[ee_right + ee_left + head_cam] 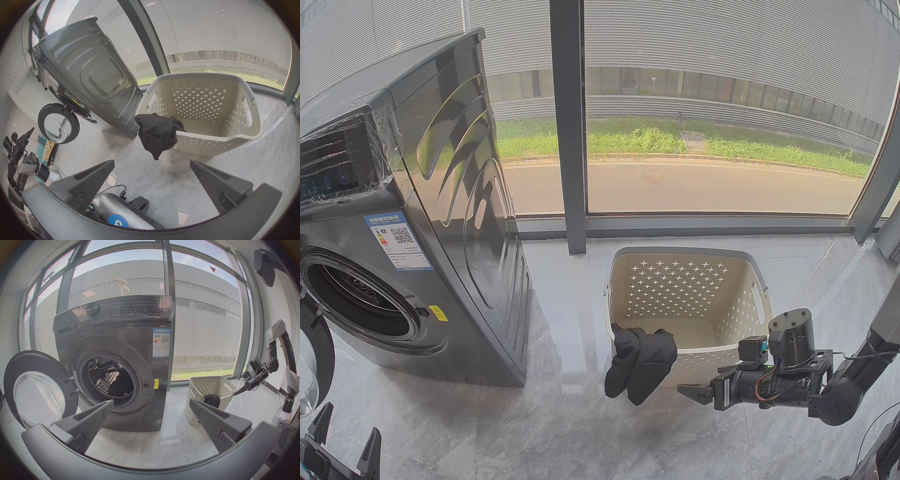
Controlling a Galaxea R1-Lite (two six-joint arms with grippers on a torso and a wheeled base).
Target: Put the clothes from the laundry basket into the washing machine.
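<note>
A black garment [640, 365] hangs over the front left corner of the cream laundry basket [675, 252], half outside it. The basket floor looks bare behind it. My right gripper [690, 392] hovers just right of the garment, outside the basket's front wall, pointing at it. In the right wrist view the right gripper [151, 162] is open, with the garment [156, 132] ahead of its fingers. The grey washing machine [425, 206] stands at left with its round door [37, 390] swung open. My left gripper [151, 402] is open and faces the drum [109, 380], which holds something dark.
Floor-to-ceiling windows and a dark pillar [570, 125] run behind the basket. Pale tiled floor [562, 425] lies between the machine and the basket. The open door sits beside my left gripper [344, 440] at the near left.
</note>
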